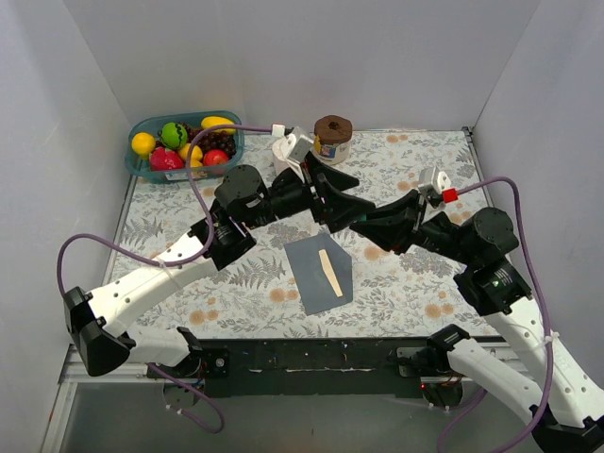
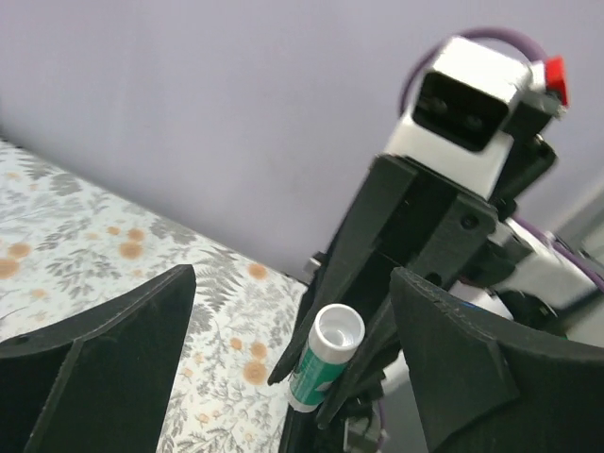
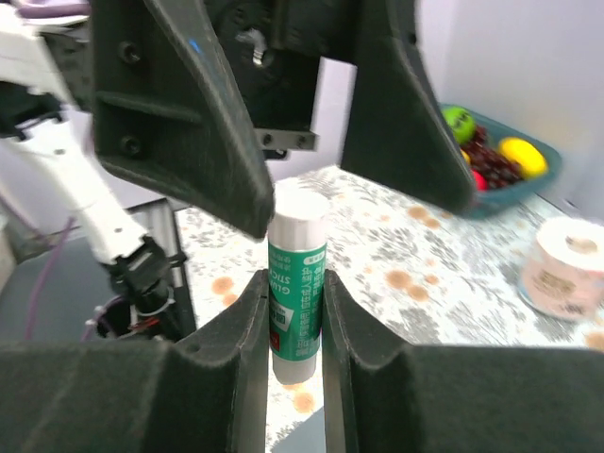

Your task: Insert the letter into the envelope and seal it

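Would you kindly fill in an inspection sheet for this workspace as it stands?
Surface: floral tablecloth, flat.
Job's things: envelope lies mid-table; cream strip on it, possibly the letter.
Clutter: fruit basket and brown-lidded jar at the far edge.
Grippers: right gripper shut on glue stick; left gripper open around its cap.
Cables: purple cables loop beside both arms.
Surroundings: white walls.

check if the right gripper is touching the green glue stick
Touching. The right wrist view shows the right gripper with both fingers pressed against the sides of the green glue stick, no gap on either side.
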`<state>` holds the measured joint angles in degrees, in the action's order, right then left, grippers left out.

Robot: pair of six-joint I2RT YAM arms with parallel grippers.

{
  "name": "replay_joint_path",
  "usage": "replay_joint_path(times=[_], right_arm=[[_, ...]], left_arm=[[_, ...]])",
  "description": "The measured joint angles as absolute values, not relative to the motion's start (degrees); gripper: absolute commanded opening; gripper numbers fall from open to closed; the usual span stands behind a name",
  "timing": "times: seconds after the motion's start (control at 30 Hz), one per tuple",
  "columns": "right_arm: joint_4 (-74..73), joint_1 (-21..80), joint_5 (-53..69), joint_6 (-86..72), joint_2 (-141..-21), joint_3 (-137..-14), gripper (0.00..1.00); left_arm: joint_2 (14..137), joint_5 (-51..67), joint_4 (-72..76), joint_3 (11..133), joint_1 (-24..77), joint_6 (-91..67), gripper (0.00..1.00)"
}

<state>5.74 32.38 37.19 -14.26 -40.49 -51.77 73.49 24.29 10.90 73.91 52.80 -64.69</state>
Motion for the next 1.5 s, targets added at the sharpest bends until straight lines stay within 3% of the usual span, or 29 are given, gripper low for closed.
replay_joint_path(times=[0.27,0.77,0.87,1.03,1.1,1.33,1.47,1.5], right_arm=[[-0.12,32.38,24.16,-13.06,-41.47,-51.77,0.01],[-3.33,32.36,17.85,-13.26,-42.85,-52.10,0.01],[-3.66,32.34,17.76,-13.28,-42.92,-52.10,0.01],[-3.75,32.34,17.93,-13.28,-43.11,-52.10,0.01],[-3.75,32.32,17.93,-13.32,-43.20,-52.10,0.01],[-3.33,32.16,20.18,-13.15,-42.87,-52.34,0.01],[-2.94,31.11,28.16,-12.32,-41.63,-52.47,0.01],[-2.63,30.79,31.38,-12.16,-41.10,-52.47,0.01]], left_arm=[[72.16,8.95,9.15,71.64,52.12,-66.63,0.73],[78.32,8.58,4.29,75.22,52.36,-67.16,0.55],[78.87,9.13,4.10,75.42,52.47,-67.42,0.45],[78.91,10.22,4.10,76.05,53.01,-67.77,0.07],[78.94,10.63,4.03,76.18,53.08,-67.40,0.01],[78.94,17.56,5.85,76.09,52.10,-66.72,0.00],[78.87,29.63,8.45,76.16,50.65,-65.56,0.00],[78.72,33.23,9.30,76.16,50.41,-65.45,0.24]])
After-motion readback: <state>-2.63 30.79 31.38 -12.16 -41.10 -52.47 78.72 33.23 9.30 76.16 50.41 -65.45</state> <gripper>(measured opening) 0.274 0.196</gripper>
